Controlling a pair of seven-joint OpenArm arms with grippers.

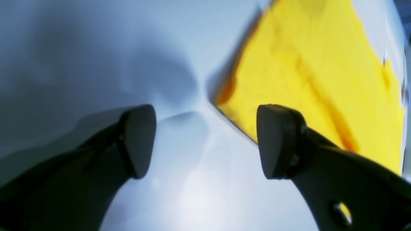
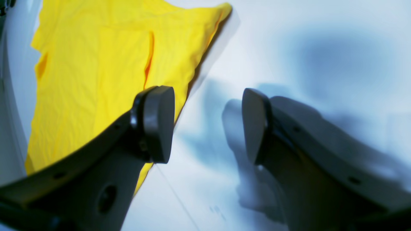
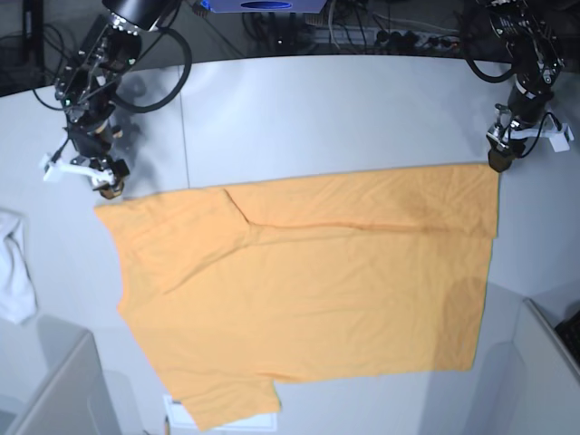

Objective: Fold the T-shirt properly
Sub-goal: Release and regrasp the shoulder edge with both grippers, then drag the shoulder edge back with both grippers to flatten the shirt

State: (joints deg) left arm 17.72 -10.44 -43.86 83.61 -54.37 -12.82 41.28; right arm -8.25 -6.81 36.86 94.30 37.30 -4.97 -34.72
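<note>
At the far left edge of the bench (image 3: 299, 109) a small white cloth (image 3: 14, 267) lies crumpled, well apart from the shirt. Just above it, one arm comes down from the upper left corner; this is the right gripper (image 3: 102, 179), hanging over the bare surface right beside the shirt's upper left corner. Seen from its own wrist camera, the right gripper (image 2: 207, 125) has its fingers (image 2: 159, 123) spread wide with nothing between them, only pale bench and their own shadows below. The nearer finger overlaps the shirt's edge in that view, though whether it touches the cloth I cannot tell.

The T-shirt (image 3: 317, 290) takes up the middle of the bench, spread mostly flat, light orange and plain on the side that faces up. Its top strip is folded over along a long crease running left to right, and a diagonal fold crosses the left part near the sleeve. A sleeve sticks out at the bottom left, close to the front edge of the bench. From the right wrist camera the T-shirt (image 2: 96, 80) looks bright yellow and fills the left half.

At the right, the second arm reaches down from the upper right corner. The left gripper (image 3: 498, 156) sits right at the shirt's upper right corner. Its wrist view is blurred, but the left gripper (image 1: 205, 141) shows fingers (image 1: 276, 141) held wide apart and empty, with the T-shirt (image 1: 321, 73) corner lying just beyond and between them.
</note>
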